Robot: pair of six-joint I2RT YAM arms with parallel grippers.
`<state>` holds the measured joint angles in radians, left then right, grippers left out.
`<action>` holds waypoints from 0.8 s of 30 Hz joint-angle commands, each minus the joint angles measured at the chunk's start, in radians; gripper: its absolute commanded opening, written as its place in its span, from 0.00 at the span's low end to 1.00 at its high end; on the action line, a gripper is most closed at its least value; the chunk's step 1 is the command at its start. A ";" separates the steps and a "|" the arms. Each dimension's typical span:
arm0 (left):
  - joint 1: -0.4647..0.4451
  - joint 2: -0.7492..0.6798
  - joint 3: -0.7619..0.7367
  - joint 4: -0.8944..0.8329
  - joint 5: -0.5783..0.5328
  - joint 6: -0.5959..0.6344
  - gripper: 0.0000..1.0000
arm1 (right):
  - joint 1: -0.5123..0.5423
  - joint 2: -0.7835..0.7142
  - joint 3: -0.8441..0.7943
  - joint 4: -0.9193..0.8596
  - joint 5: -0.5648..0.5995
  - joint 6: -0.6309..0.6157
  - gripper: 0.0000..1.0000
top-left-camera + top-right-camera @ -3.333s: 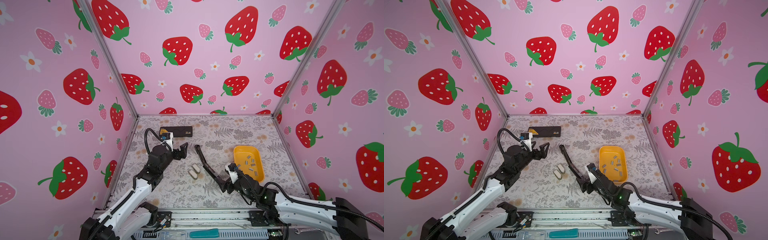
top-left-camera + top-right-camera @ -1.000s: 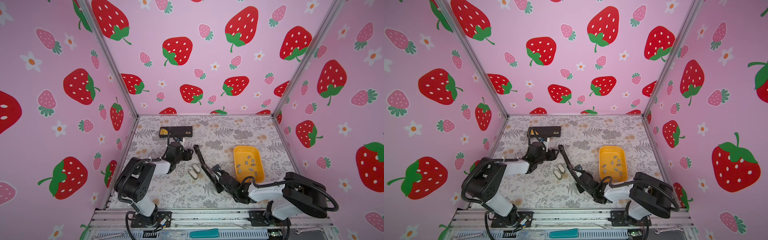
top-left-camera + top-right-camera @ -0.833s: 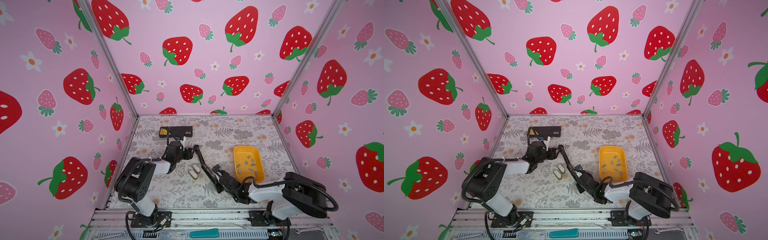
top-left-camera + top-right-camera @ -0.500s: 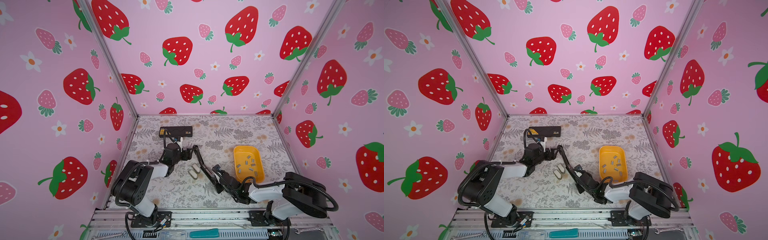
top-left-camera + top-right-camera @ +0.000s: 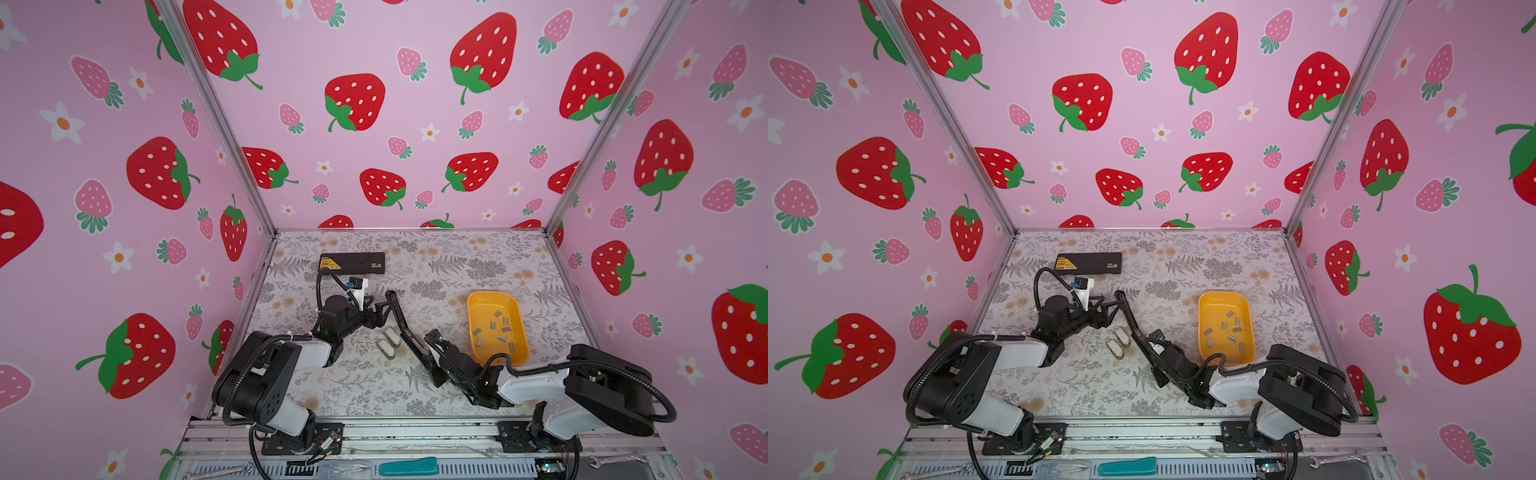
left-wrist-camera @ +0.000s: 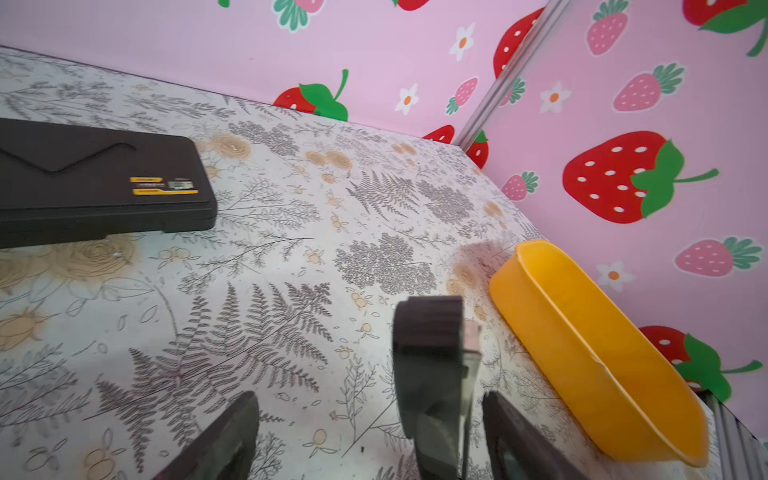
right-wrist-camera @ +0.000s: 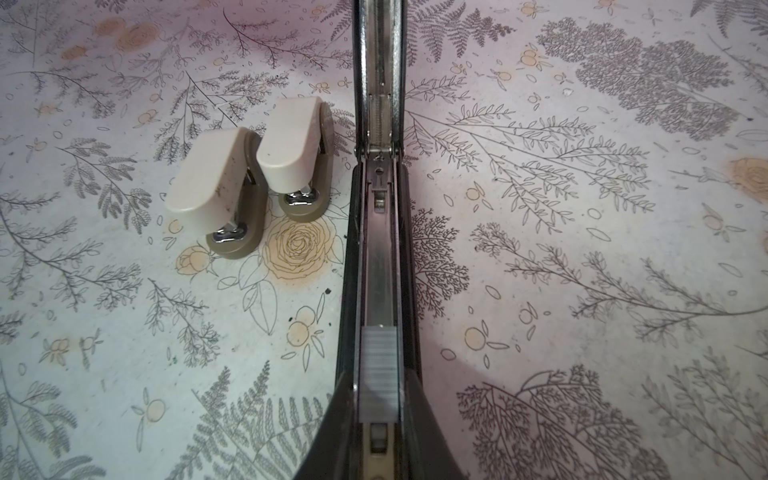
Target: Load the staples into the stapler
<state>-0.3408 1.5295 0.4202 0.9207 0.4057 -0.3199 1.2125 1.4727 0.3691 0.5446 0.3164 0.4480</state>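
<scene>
Right wrist view: right hand [image 7: 378, 386] clenched on the black stapler [image 7: 380, 232], one finger on each flank of its open channel. Staples [image 7: 379, 365]: one grey strip lies in that channel, right between the fingertips. Stapler folded open, its far half rising up ahead of the hand off the table [image 7: 582, 249]. Two small staplers [image 7: 291, 141] sit side by side, just beside the stapler, on the side toward the left hand.

Left wrist view: left hand [image 6: 370, 419] released, fingers spread wide. Stapler's far tip stands between them, a gap on both sides.

Both top views: more staples loose in a yellow tray [image 5: 471, 299], near the right hand's outer side. Black case [image 5: 352, 263] beyond the left hand.
</scene>
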 commanded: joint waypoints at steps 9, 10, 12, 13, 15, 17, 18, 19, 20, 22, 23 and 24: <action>-0.028 0.067 0.065 0.060 0.074 -0.019 0.80 | -0.001 -0.015 -0.006 0.070 -0.010 0.007 0.11; -0.033 0.080 0.075 0.071 0.084 -0.028 0.77 | -0.001 -0.015 -0.007 0.073 -0.010 0.007 0.11; -0.041 0.090 0.081 0.089 0.101 -0.032 0.72 | -0.001 -0.015 -0.010 0.078 -0.011 0.005 0.11; -0.048 0.086 0.078 0.091 0.103 -0.026 0.70 | -0.001 -0.016 -0.012 0.078 -0.013 0.005 0.11; -0.057 0.065 0.071 0.087 0.101 -0.013 0.66 | 0.000 -0.021 -0.018 0.085 -0.013 0.002 0.10; -0.073 0.037 0.059 0.085 0.103 0.013 0.62 | -0.001 -0.027 -0.028 0.104 -0.021 -0.001 0.11; -0.082 0.025 0.053 0.085 0.107 0.025 0.61 | -0.001 -0.028 -0.033 0.114 -0.026 -0.005 0.11; -0.096 0.014 0.051 0.084 0.111 0.042 0.59 | 0.001 -0.031 -0.037 0.123 -0.031 -0.010 0.11; -0.111 0.004 0.049 0.079 0.113 0.060 0.57 | 0.001 -0.035 -0.039 0.131 -0.036 -0.016 0.11; -0.137 -0.007 0.051 0.064 0.108 0.098 0.55 | 0.001 -0.039 -0.046 0.144 -0.041 -0.021 0.11; -0.149 -0.009 0.051 0.060 0.106 0.114 0.53 | 0.001 -0.041 -0.050 0.151 -0.040 -0.023 0.11; -0.157 -0.011 0.051 0.059 0.107 0.125 0.52 | 0.002 -0.042 -0.054 0.159 -0.042 -0.025 0.11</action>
<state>-0.4736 1.5314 0.4683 0.9531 0.4908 -0.2668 1.2125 1.4643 0.3248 0.6113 0.2867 0.4404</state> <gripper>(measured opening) 0.531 0.187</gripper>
